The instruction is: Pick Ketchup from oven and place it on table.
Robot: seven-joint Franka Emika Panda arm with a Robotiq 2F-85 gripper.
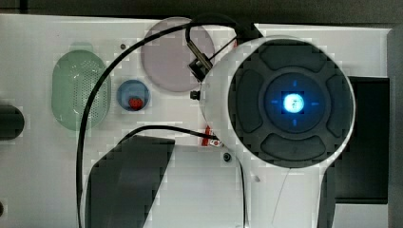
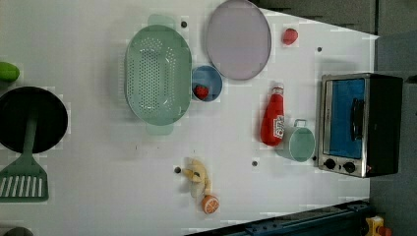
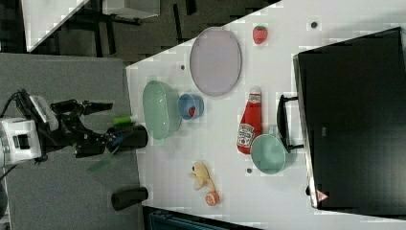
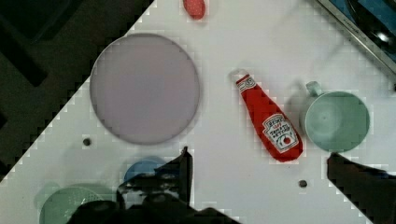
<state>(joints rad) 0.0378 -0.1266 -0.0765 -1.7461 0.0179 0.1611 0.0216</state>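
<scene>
The Ketchup (image 2: 272, 120) lies on its side on the white table (image 2: 98, 162), cap toward the lilac plate, base against a green cup (image 2: 301, 143). It also shows as the Ketchup (image 3: 249, 125) and the Ketchup (image 4: 271, 122); a red sliver of it (image 1: 209, 138) peeks from under the arm. The oven (image 2: 359, 123) stands beside the cup with its door closed. My gripper (image 4: 257, 157) hangs open high above the table, with nothing between its fingers. In the right view the gripper (image 3: 107, 123) appears at the right view's left.
A lilac plate (image 2: 238, 39), a green colander (image 2: 157, 73) and a blue bowl holding a strawberry (image 2: 205, 84) lie past the bottle. A second strawberry (image 2: 289, 36), a banana toy (image 2: 196, 174), an orange half (image 2: 210, 204), a black pan (image 2: 29, 118) and a green spatula (image 2: 22, 179) are also on the table.
</scene>
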